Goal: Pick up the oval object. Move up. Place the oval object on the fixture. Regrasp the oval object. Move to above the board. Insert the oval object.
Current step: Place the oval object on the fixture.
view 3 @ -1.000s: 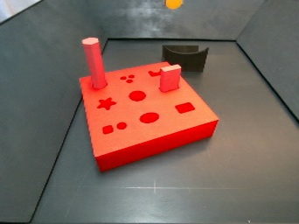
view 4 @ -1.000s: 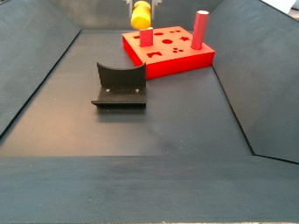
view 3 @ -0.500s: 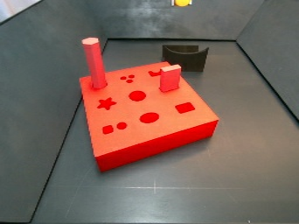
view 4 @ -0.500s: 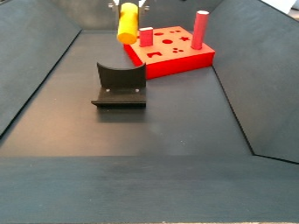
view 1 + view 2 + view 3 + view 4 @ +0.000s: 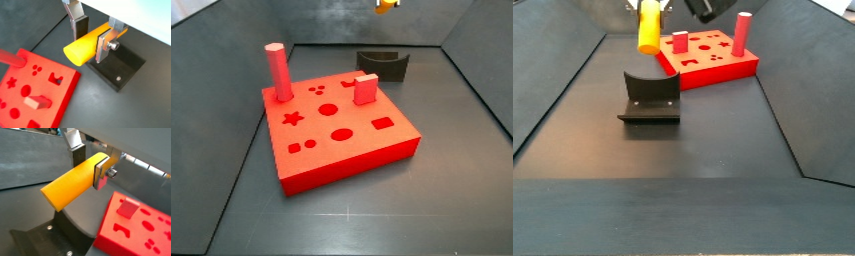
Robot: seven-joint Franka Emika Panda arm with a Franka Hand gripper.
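Wrist view: the claw [image 5: 92,36] is clamped on one end of the oval [image 5: 87,43], whose long axis sticks out sideways past the fingers, with the fixture [image 5: 120,67] right below.

Side view: oval [image 5: 648,27] hangs high, just above and behind the fixture [image 5: 649,97]; board [image 5: 710,58] sits off to the side.

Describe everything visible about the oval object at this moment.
The oval object is a smooth yellow-orange peg with a flat free end, looking like matte plastic. The gripper has its jaws clamped on it near one end, so most of its length sticks out. It hangs in the air, tilted, touching only the silver fingers. In a side view it sits high above the fixture, beside the board.
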